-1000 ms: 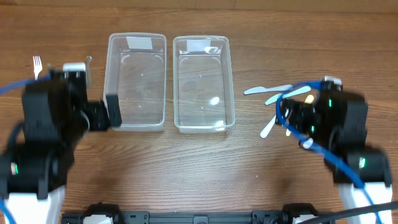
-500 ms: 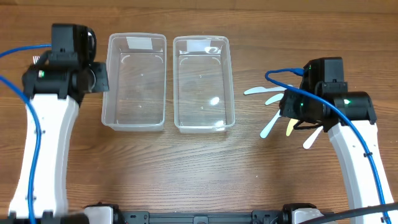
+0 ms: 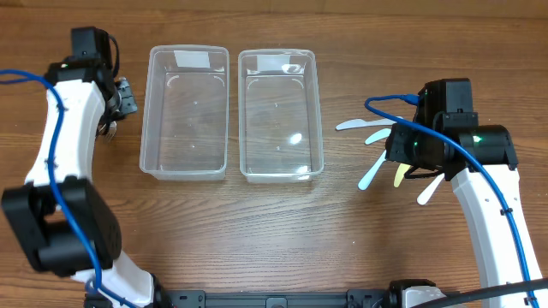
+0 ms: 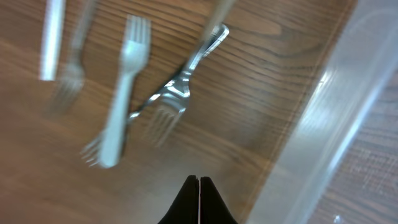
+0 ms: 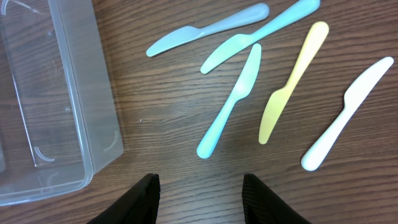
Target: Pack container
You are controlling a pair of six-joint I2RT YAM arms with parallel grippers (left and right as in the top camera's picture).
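By the surface's (image 5: 155, 118) right edge, the open right hand (image 5: 200, 182) is being held over the nearest teal knife (image 5: 231, 99), needing squaring across its handle

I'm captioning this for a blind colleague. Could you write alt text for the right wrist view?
Five plastic knives, three blue, one yellow and one white, lie on a wooden table beside a clear container. The right gripper hangs open over the table.

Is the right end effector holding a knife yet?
No, the right end effector is open and empty; all five knives lie on the table.
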